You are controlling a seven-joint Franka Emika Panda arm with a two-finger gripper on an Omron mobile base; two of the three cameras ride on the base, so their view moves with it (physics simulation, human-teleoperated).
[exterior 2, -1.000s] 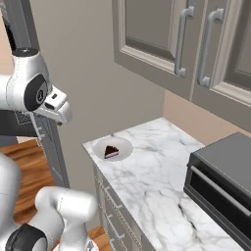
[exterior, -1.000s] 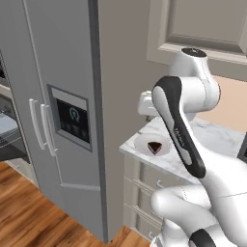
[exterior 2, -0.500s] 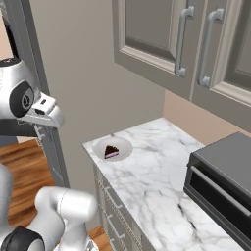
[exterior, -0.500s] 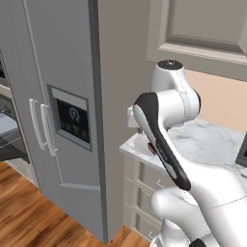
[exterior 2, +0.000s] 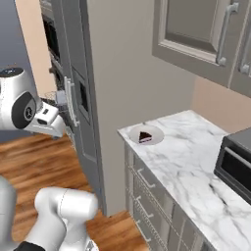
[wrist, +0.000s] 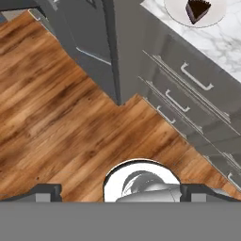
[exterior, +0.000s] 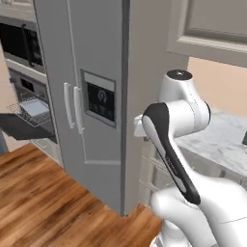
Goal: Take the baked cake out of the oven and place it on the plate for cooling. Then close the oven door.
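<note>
Brown cake point(exterior 2: 144, 137) sits on the plate point(exterior 2: 156, 131); my gripper point(wrist: 120, 190) is released and empty. Next I must reach the oven door point(exterior: 21, 126), probably open.

wood floor point(wrist: 56, 117), grey fridge point(exterior: 82, 96), marble counter point(exterior 2: 196, 166)

The oven point(exterior: 24, 91) is cut by the left edge of the left base view, its lowered oven door point(exterior: 26, 126) too (the rack's contents too small to tell). The plate point(wrist: 195, 12) runs off the hand view's top.
</note>
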